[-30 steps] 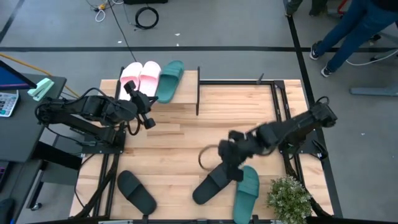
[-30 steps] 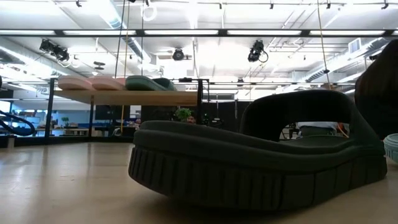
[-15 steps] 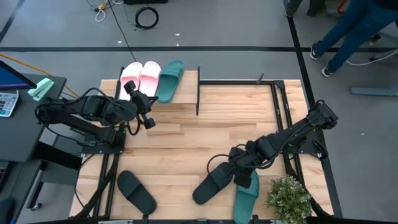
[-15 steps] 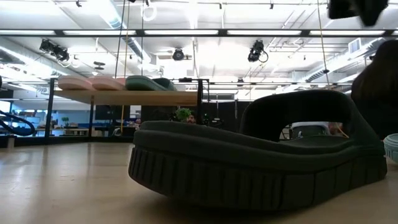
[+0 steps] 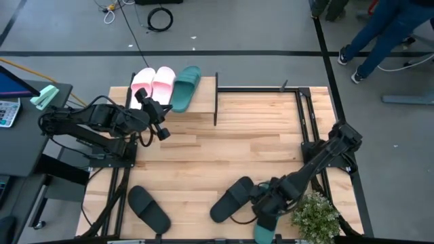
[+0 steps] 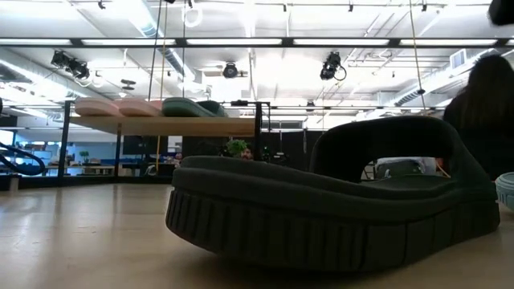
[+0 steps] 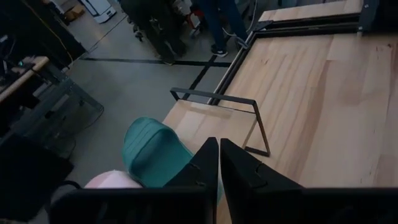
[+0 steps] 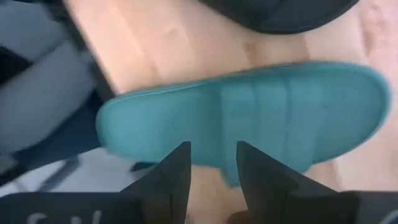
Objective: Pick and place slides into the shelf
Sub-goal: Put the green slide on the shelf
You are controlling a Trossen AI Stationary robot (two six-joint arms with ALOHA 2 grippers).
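On the shelf [image 5: 205,95] at the far left lie two pale pink slides [image 5: 153,83] and a teal slide [image 5: 184,87], soles down on its plank. My left gripper [image 5: 163,132] hangs shut just in front of that shelf, holding nothing. A second teal slide [image 8: 249,118] lies at the table's near edge, right of centre. My right gripper [image 8: 211,152] stands open over it, fingers pointing down. One black slide [image 5: 230,200] lies just left of it, and another [image 5: 149,209] lies at the near left.
A small potted plant [image 5: 315,217] stands at the near right corner, close to my right arm. A black metal frame [image 5: 298,102] runs along the table's far and right sides. A person's legs [image 5: 380,34] show on the floor beyond the table.
My right gripper has travelled from the table's middle toward the near edge and down, ending over the teal slide. The slides have stayed where they were.
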